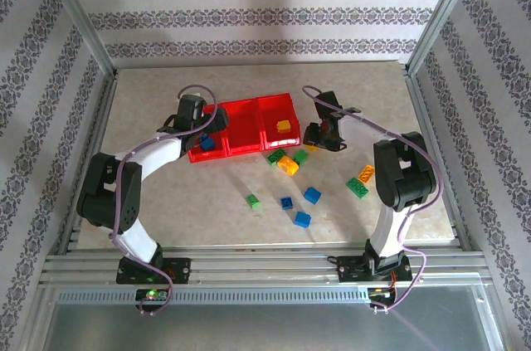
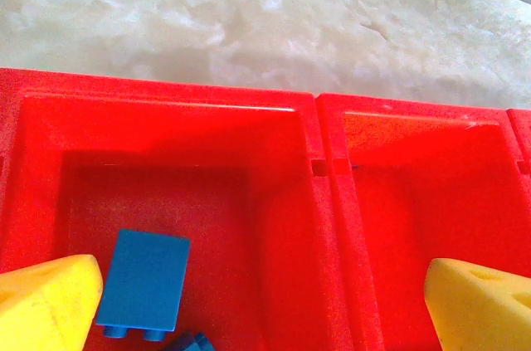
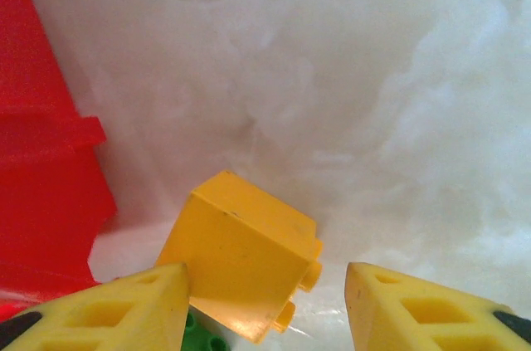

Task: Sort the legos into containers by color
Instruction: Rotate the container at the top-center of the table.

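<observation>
The red containers [image 1: 245, 125] stand at the table's middle back, three joined bins. My left gripper [image 2: 264, 309] hangs open over the left bin's inner wall [image 2: 328, 135], with nothing between its yellow fingers [image 2: 46, 305]. A blue lego [image 2: 143, 285] lies in that bin below the left finger. A yellow lego [image 1: 284, 127] lies in the right bin. Just right of the containers, my right gripper [image 3: 265, 285] is low and open around a tilted yellow lego [image 3: 241, 255]. Its left finger touches the brick; a gap separates the right finger [image 3: 415, 314] from it.
Loose legos lie in front of the containers: green [image 1: 275, 157] and orange [image 1: 288, 166] close by, blue ones [image 1: 312, 194] nearer the front, green [image 1: 358, 187] and orange [image 1: 366, 173] at the right. A green lego [image 3: 199, 336] lies beside the right gripper's left finger.
</observation>
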